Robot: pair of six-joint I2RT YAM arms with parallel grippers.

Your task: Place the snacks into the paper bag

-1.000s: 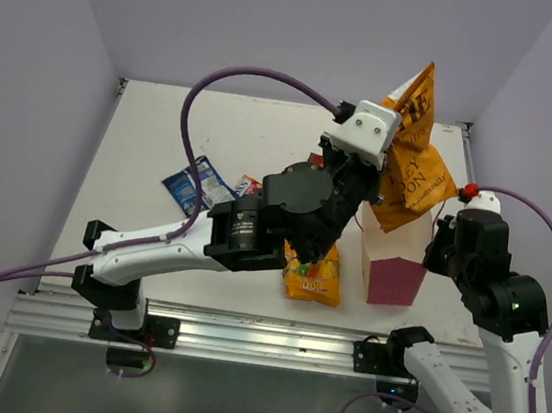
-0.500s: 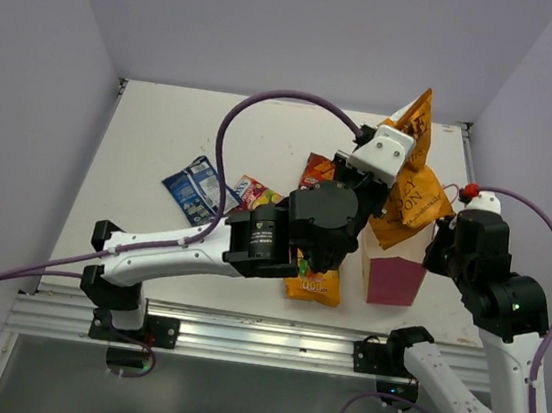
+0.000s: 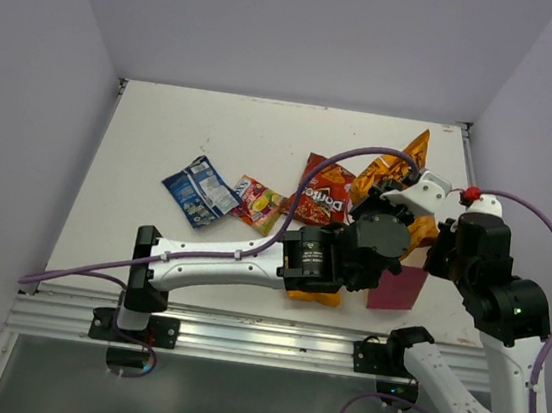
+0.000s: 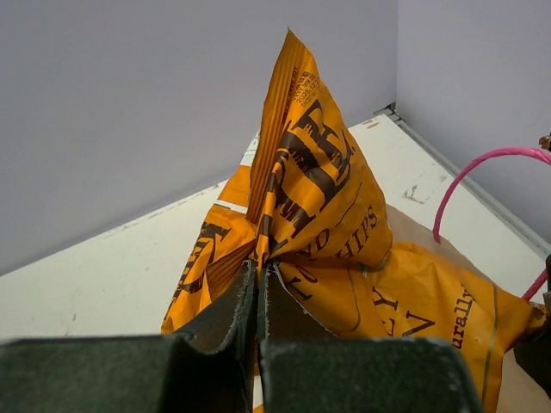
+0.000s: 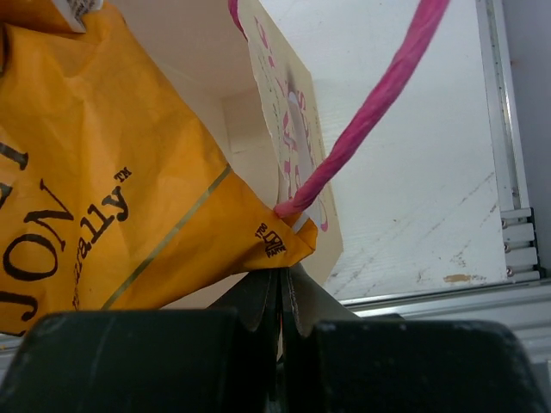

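**Big orange packet goes into the paper bag**

The left fingers (image 4: 248,297), pinched shut on the crumpled top of the large orange packet (image 4: 318,215), hold it over the mouth of the paper bag (image 3: 395,287), its lower end not yet inside. The right fingers (image 5: 269,297), closed tight, appear to grip the paper bag's rim beside the pink cord handle (image 5: 379,112). On the bench (image 3: 164,132), left of the paper bag, lie a dark red packet (image 3: 323,192), a candy packet (image 3: 259,202) and a blue-white packet (image 3: 198,189). A smaller orange packet (image 3: 308,293) sits by the bag's base, mostly hidden under the left arm. This looks like the first insertion. Next, the left fingers likely need to lower, then part, without tipping the bag.
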